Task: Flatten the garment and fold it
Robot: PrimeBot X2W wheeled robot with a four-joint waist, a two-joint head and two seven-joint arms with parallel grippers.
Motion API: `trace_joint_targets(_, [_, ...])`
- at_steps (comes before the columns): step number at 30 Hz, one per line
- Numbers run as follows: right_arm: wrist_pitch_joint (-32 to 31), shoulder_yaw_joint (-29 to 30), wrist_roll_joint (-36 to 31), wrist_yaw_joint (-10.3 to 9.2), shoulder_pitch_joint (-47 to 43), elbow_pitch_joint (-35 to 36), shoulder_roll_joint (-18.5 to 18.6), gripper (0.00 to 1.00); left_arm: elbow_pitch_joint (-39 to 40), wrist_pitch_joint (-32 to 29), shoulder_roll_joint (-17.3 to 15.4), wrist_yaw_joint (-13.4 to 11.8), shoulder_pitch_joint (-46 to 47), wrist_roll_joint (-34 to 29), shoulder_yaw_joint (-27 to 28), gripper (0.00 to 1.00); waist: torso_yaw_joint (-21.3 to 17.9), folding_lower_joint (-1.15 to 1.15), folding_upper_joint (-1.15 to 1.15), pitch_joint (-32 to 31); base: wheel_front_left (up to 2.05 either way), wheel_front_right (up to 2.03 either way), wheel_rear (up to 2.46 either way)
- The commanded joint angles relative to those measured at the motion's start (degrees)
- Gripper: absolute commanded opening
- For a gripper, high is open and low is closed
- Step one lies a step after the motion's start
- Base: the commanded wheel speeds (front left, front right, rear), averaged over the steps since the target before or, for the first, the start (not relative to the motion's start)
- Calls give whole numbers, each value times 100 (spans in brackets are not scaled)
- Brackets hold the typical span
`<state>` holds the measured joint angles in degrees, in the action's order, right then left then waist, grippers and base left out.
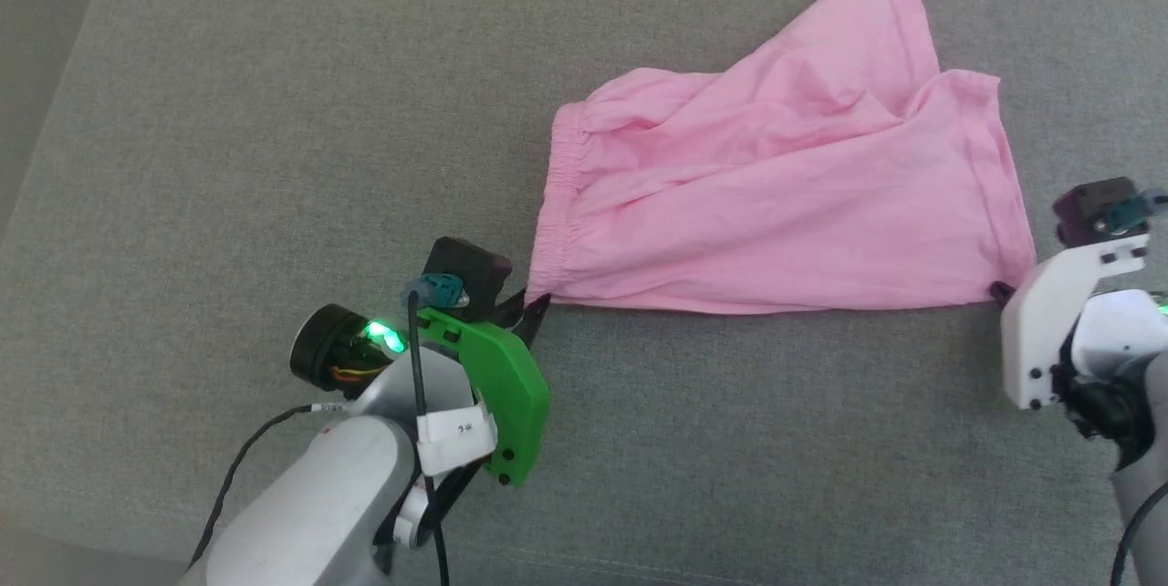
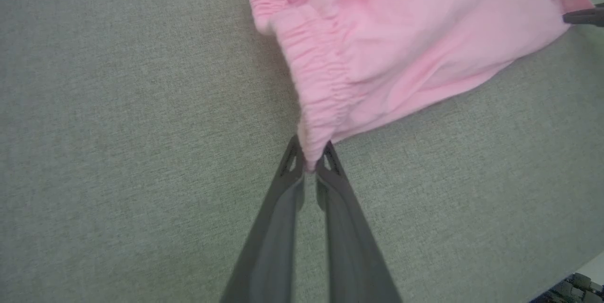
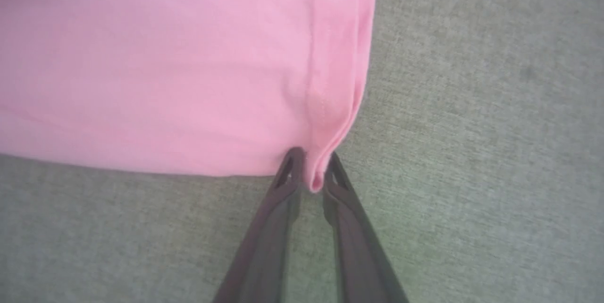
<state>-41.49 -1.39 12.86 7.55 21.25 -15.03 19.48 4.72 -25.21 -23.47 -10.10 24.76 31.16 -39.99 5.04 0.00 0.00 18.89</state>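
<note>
1. Garment. The garment point(image 1: 785, 203), a pair of bright pink shorts, is laid in the upper right of the head view on a grey fabric surface point(image 1: 274, 111). The gathered waistband point(image 1: 557, 193) is turned toward the left of the frame. The 2 legs are spread toward the upper right, 1 pointing to the top edge and 1 to the right edge. The cloth is creased across the middle, and the lower edge is drawn in a nearly straight line between the 2 grippers.

2. Left gripper. The left gripper point(image 1: 538, 305) is placed at the lower left corner of the garment. In the left wrist view, the lower end of the waistband is seen pinched between the 2 dark fingers, which are closed narrowly on it. A green bracket point(image 1: 506, 385) is carried on this wrist.

3. Right gripper. The right gripper point(image 1: 1002, 292) is placed at the lower right corner of the garment, near the right edge of the frame. In the right wrist view, the corner of the leg hem point(image 3: 335, 57) is seen folded between the fingertips, which are drawn narrow around it. A white bracket point(image 1: 1058, 312) is carried on this wrist.
</note>
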Motion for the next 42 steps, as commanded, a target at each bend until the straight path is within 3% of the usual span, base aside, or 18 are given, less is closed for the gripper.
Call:
trace_joint_targets(1, [12,-130,83,-6,-182,-150,-81,0,-42,14,-42,4,12,-27,-1,0,-24,0,0,-70,0,0,0])
trace_joint_targets(11, [683,-206,866,-6,-126,394,507,0,-112,-78,-324,135,-109,124,32,0,-260,0,0,-813,0,0,0])
trace_joint_targets(22, [386,-87,2257,-6,384,1343,1233,0,643,-548,-1109,489,388,426,492,0,-531,0,0,-1465,0,0,0])
trace_joint_targets(30, [38,60,2779,-6,1159,1712,1383,0,1167,-1075,-1500,711,1216,937,1067,0,-650,0,0,-1569,0,0,0])
trace_joint_targets(42, [-253,-111,3009,-6,2600,1810,1557,0,969,-1952,-1630,1188,2889,1509,1413,0,-774,0,0,-989,0,0,0])
